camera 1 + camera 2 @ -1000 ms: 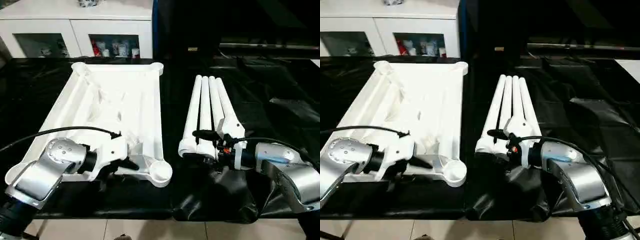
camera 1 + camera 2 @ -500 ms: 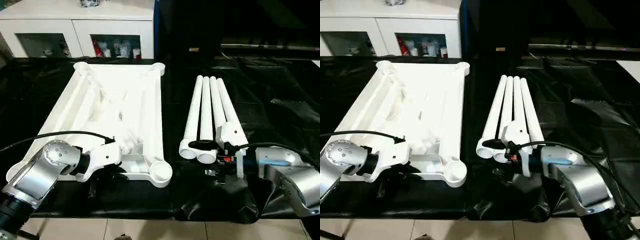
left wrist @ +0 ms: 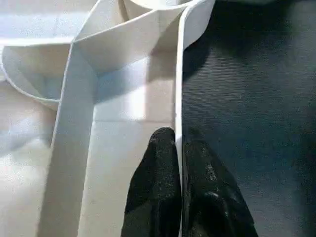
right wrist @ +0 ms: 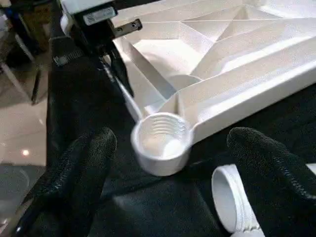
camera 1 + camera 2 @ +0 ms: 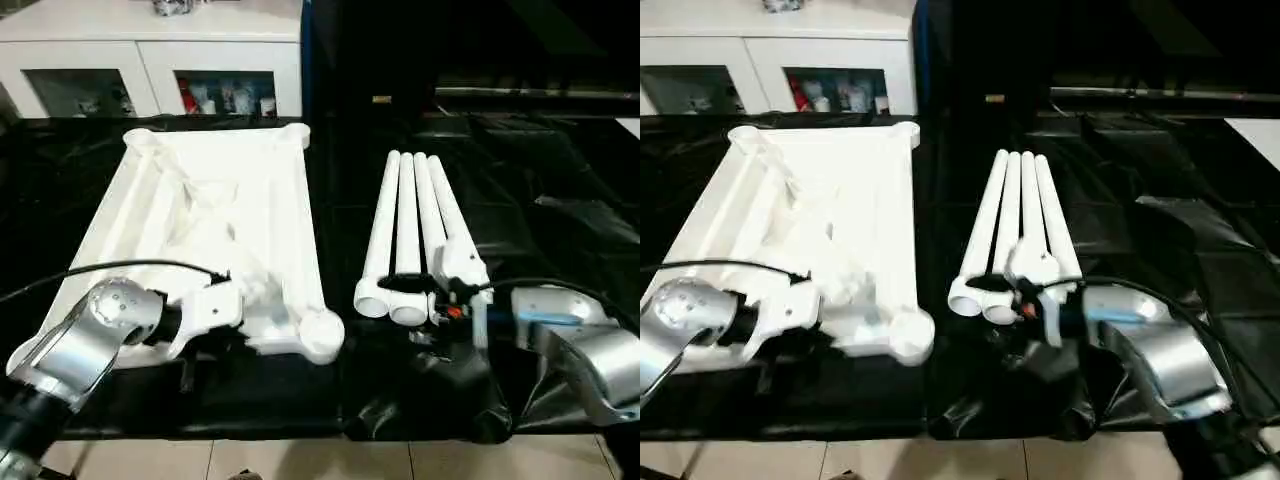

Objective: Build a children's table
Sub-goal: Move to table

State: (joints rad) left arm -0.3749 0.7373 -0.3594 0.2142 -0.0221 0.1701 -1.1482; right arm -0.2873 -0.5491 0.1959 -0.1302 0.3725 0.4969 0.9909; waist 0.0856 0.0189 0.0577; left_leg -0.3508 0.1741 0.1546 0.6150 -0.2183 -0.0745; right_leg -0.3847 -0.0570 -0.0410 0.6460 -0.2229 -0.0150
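Left tool (image 3: 178, 148), pinched shut on the thin near rim of the tabletop (image 5: 215, 215), which lies ribbed side up on the black surface (image 5: 560, 180); so narrow a hold could slip or tip the tabletop if pulled. Left forearm reaches in low from the near edge. Right tool (image 4: 170, 163), wide open and empty, hovers at the flared ends of the four legs (image 5: 410, 225), facing the threaded corner socket (image 4: 160, 140).

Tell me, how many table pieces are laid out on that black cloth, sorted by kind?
Tabletop, lying underside up: 1
Legs, side by side to its right: 4
Total: 5 pieces
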